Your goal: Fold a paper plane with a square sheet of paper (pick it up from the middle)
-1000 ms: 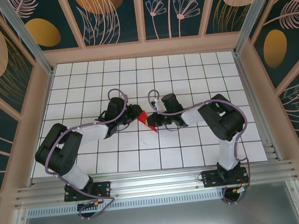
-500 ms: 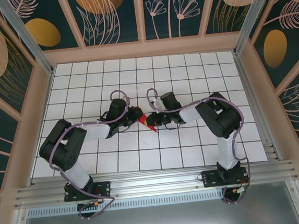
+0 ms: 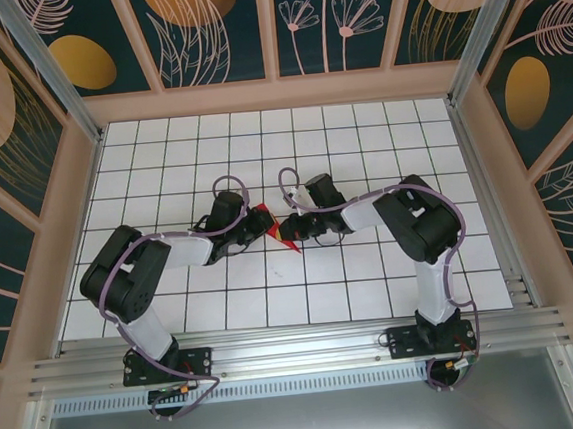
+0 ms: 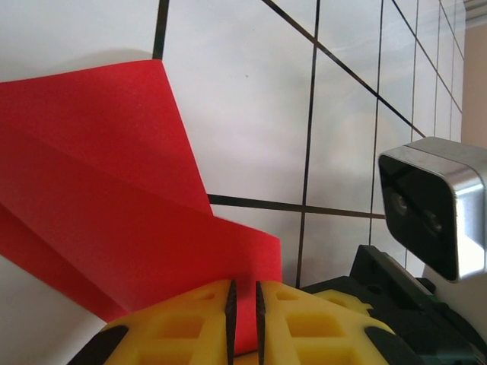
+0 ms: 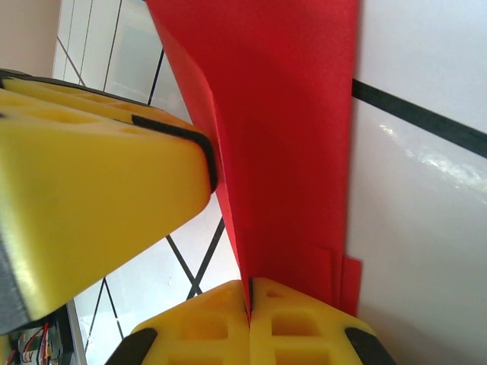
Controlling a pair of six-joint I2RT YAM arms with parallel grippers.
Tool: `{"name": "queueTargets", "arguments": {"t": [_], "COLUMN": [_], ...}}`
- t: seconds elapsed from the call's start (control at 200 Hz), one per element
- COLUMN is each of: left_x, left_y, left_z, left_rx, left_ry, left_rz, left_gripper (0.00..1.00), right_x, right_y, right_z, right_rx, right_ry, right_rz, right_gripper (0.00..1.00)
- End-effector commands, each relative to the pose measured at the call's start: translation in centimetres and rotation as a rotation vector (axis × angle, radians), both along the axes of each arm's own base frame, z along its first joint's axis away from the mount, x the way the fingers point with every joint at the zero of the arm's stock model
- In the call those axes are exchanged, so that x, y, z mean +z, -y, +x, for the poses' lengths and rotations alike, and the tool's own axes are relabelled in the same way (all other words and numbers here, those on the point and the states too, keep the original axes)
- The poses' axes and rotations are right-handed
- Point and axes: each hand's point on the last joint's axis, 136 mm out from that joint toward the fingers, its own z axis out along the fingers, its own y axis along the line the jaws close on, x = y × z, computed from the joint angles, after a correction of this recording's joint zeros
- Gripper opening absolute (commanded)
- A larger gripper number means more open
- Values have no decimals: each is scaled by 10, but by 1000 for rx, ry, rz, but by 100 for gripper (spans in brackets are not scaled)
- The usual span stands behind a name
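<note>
Over the middle of the white grid table, the left arm and right arm meet at the folded red paper. The left gripper is closing on one edge of it, its yellow fingers nearly together. The right gripper is clamped tight on another edge.
</note>
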Motion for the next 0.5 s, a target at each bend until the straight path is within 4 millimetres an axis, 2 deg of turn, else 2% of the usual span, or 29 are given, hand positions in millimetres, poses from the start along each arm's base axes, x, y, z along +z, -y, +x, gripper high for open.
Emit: {"name": "queueTargets", "arguments": {"t": [0.0,0.495], "left_x": [-19,-33], "left_y": [-9,-18], "left_z": [-8,-8], "left_rx": [-1,33], "left_ry": [-31,-44], "left_rz": [51,95], "left_gripper": [18,16], "right_x": [-30,-42], "right_y": [12,15], "right_z": [-5,-8], "right_rx": [-9,-10], "right_ry": [-64,-106], "right_rz": [-89,-143], "right_gripper": [0,0]}}
